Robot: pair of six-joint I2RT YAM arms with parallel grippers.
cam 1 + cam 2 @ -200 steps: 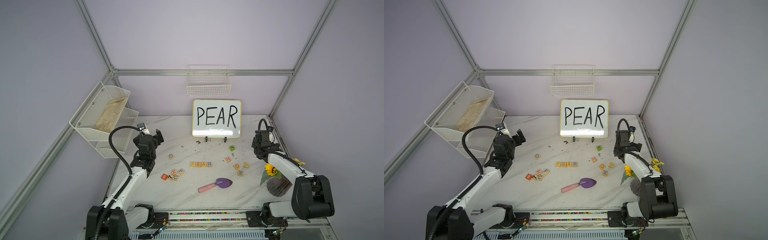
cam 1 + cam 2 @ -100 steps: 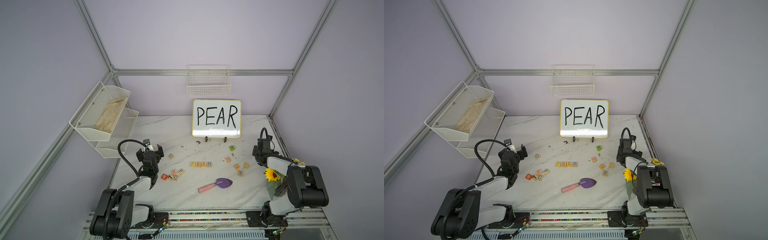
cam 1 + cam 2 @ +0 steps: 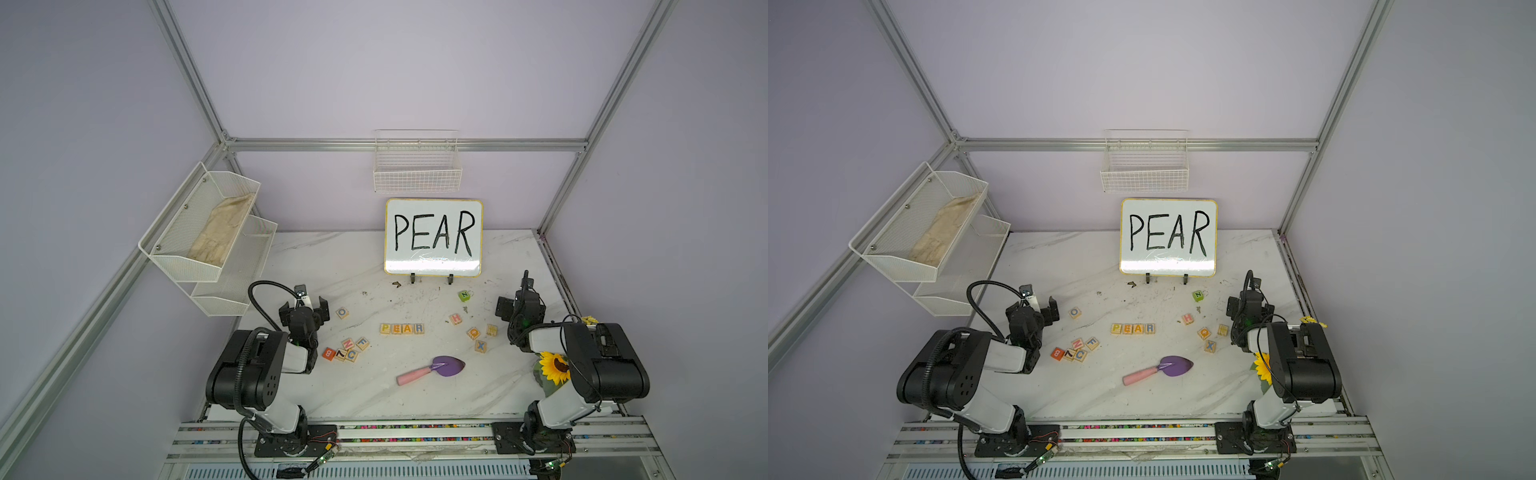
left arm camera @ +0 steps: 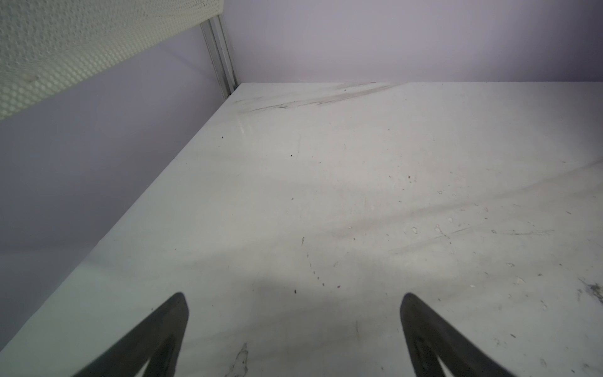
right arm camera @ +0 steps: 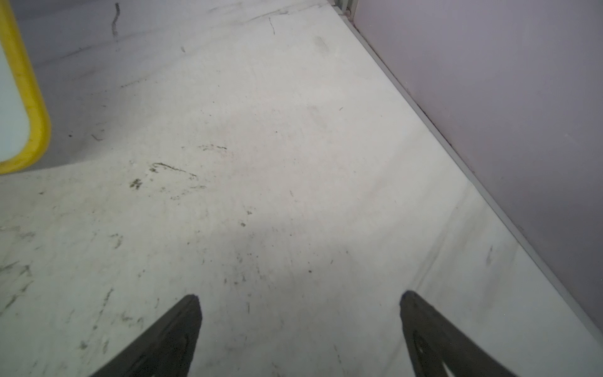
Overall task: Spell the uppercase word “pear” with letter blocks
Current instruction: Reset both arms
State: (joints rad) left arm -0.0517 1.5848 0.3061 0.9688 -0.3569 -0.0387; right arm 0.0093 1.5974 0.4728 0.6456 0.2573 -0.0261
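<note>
Four pale-wood letter blocks (image 3: 402,328) (image 3: 1133,328) lie side by side in a row at the middle of the table, reading P, E, A, R in both top views. My left gripper (image 3: 303,308) (image 3: 1034,309) hangs low at the table's left side, well left of the row, open and empty. Its wrist view shows the left gripper (image 4: 293,298) over bare tabletop. My right gripper (image 3: 519,306) (image 3: 1246,305) sits low at the right side, open and empty. In its wrist view the right gripper (image 5: 298,298) faces bare table too. Neither wrist view shows the blocks.
A whiteboard (image 3: 433,237) reading PEAR stands at the back. A purple trowel (image 3: 436,368) lies in front of the row. Stray blocks cluster at the left (image 3: 347,349) and right (image 3: 473,332), with a green N cube (image 3: 464,295). A sunflower vase (image 3: 552,368) stands by the right arm.
Both arms have folded back toward their bases, and both grippers have come down close to the table. The blocks have not moved.
</note>
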